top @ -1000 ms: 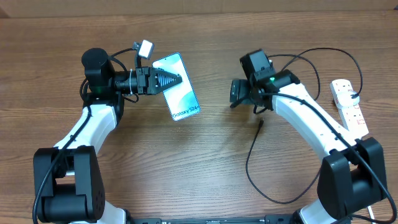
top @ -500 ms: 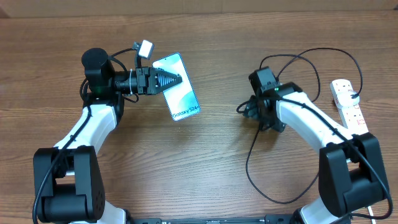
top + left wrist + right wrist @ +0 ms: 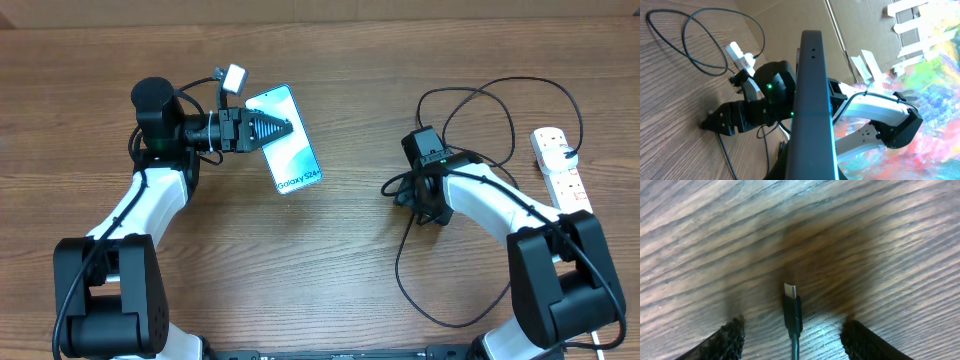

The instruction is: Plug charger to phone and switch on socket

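The phone [image 3: 292, 150] shows its light screen in the overhead view, and my left gripper [image 3: 275, 128] is shut on its left edge, holding it off the table. From the left wrist it appears edge-on as a dark slab [image 3: 812, 100]. The charger [image 3: 402, 262] is a thin black cable looping over the table. Its connector tip [image 3: 791, 309] lies flat on the wood. My right gripper [image 3: 792, 340] is open and straddles that tip, its fingers [image 3: 722, 342] clear of it on both sides. The socket [image 3: 562, 170] lies at the far right.
The socket's white body [image 3: 740, 54] and the charger's loops [image 3: 690, 30] lie behind my right arm [image 3: 765, 100] in the left wrist view. The cable's loops [image 3: 500, 95] spread between the right arm and the socket. Bare wood surrounds the phone.
My right gripper has moved right and toward the front, come down over the connector tip, and its jaws have narrowed. The left gripper and the phone have not moved.
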Action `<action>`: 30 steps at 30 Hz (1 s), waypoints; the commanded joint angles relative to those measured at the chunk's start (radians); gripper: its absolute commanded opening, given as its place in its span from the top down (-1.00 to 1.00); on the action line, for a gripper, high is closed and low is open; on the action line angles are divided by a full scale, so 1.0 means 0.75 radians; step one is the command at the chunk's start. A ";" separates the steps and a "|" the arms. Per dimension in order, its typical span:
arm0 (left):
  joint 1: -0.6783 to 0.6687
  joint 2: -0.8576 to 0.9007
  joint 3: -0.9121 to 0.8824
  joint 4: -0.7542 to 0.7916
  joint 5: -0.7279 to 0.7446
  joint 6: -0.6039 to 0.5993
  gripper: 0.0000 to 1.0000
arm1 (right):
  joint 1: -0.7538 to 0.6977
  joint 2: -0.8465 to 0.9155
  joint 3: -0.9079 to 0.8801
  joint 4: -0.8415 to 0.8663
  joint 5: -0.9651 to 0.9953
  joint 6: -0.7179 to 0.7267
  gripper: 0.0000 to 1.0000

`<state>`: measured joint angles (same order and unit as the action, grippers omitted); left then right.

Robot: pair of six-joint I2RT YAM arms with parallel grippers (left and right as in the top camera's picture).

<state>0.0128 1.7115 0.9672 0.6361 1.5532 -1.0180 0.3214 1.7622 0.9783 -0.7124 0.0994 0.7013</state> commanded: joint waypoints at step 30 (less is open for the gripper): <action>-0.009 0.002 -0.002 -0.004 0.023 0.001 0.91 | -0.057 -0.183 0.073 0.064 -1.042 -0.659 0.92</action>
<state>0.0128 1.7115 0.9672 0.6285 1.5532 -1.0180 0.3065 1.7214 0.9947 -0.6666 -0.4091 0.3359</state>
